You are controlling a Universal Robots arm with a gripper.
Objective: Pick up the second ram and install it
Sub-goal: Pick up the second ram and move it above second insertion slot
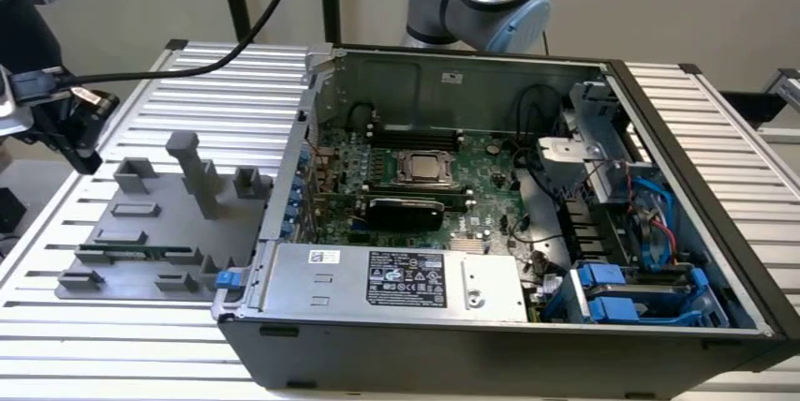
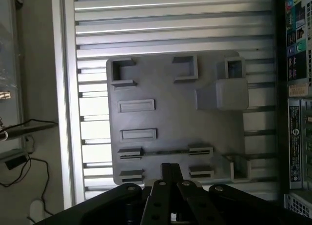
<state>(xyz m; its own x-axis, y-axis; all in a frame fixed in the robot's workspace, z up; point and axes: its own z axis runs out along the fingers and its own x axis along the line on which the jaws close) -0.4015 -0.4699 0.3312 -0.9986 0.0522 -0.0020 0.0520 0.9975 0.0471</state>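
The gripper — pinched narrow, empty — hangs well above the ram in its grey fixture.

Exterior view looks obliquely down; wrist view straight down, sharing the gray fixture.

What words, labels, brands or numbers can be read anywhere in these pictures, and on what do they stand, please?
No text can be read as words.
Black label on the silver power supply: print and logos too small to read.
White sticker on the same power supply: too small to read.
Coloured stickers on the computer case, wrist view: too small to read.
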